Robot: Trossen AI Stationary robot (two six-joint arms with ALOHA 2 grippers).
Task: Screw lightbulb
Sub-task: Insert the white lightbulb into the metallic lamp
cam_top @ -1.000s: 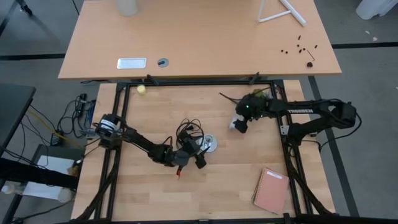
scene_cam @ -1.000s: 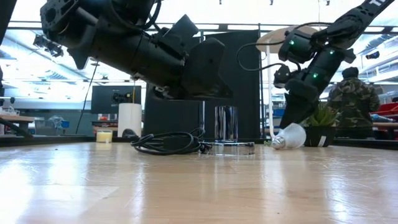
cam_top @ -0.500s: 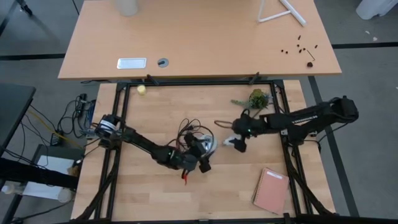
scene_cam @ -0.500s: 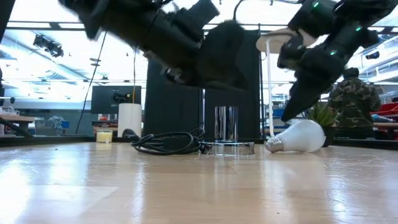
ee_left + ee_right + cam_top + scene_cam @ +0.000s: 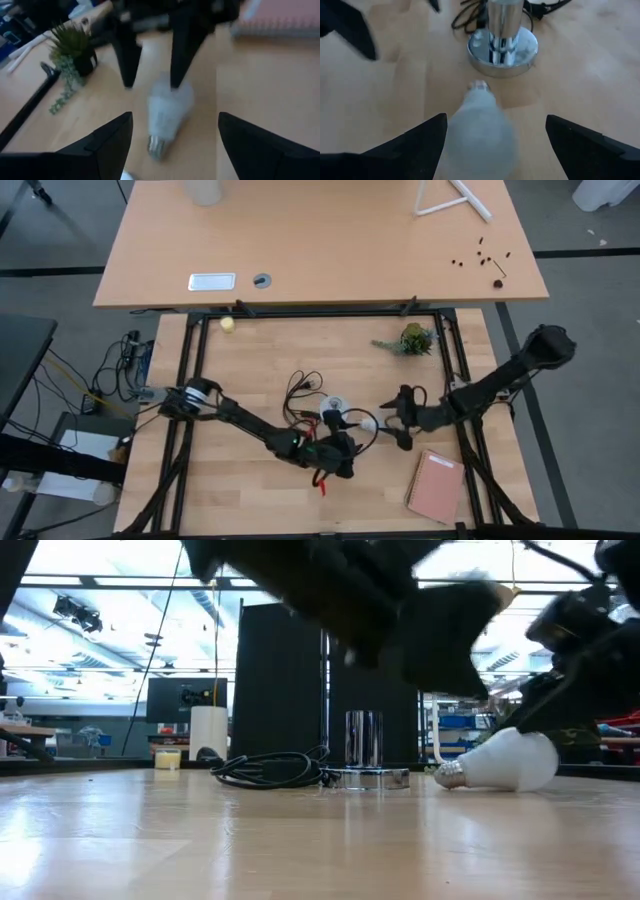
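The lightbulb (image 5: 366, 423) lies on its side on the wooden surface (image 5: 250, 490), just right of the round silver socket base (image 5: 333, 406), its screw end pointing toward that base and clear of it.

The right arm reaches in low from the right edge, stretched almost flat over the surface. The right gripper (image 5: 392, 423) is at the bulb's round end, jaws spread wide to either side of the glass; the blur hides whether they touch it.

The left arm runs from the left rail diagonally toward the near middle, forearm low. The left gripper (image 5: 350, 448) hangs just near of the socket base and the bulb, jaws wide apart and empty, aimed at the bulb.

A black cord (image 5: 303, 392) coils left of the socket base.
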